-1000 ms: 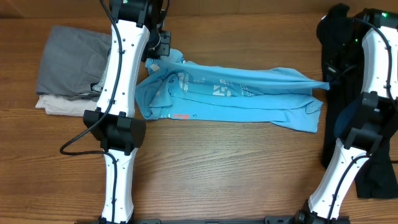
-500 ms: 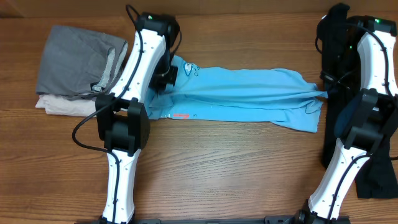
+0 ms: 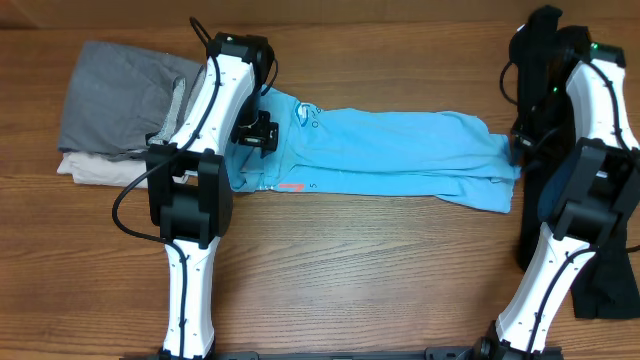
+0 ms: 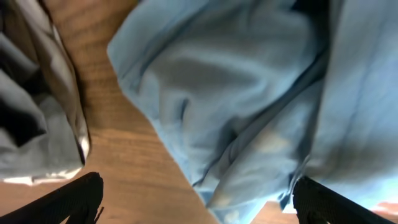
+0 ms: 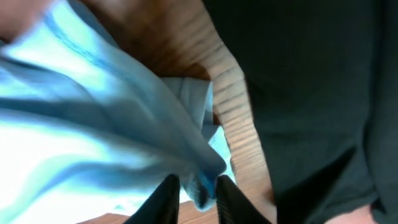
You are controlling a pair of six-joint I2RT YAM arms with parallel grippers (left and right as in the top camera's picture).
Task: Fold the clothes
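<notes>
The clothes, a sky-blue T-shirt (image 3: pixel 390 150), lie stretched left to right across the wooden table, with lettering near the left end. My left gripper (image 3: pixel 255 130) hovers over the shirt's left end. In the left wrist view it (image 4: pixel 202 202) is open, its fingertips (image 4: pixel 81 199) wide apart above rumpled blue fabric (image 4: pixel 249 93) and bare wood, gripping nothing. My right gripper (image 3: pixel 518 150) is at the shirt's right edge. In the right wrist view its (image 5: pixel 196 199) narrowly parted fingers (image 5: pixel 165 199) are opening at a bunched fold of the blue shirt (image 5: pixel 202 180).
Folded grey (image 3: pixel 120 100) and beige (image 3: pixel 85 172) garments are stacked at the left, close to the shirt's left end. A long black garment (image 3: pixel 545 60) runs down the right side under the right arm and fills the right of the right wrist view (image 5: pixel 311 93).
My left gripper has opened and let go of the shirt's left end, which now lies flatter. The right end's taut point has slackened, and the right fingers have parted slightly.
</notes>
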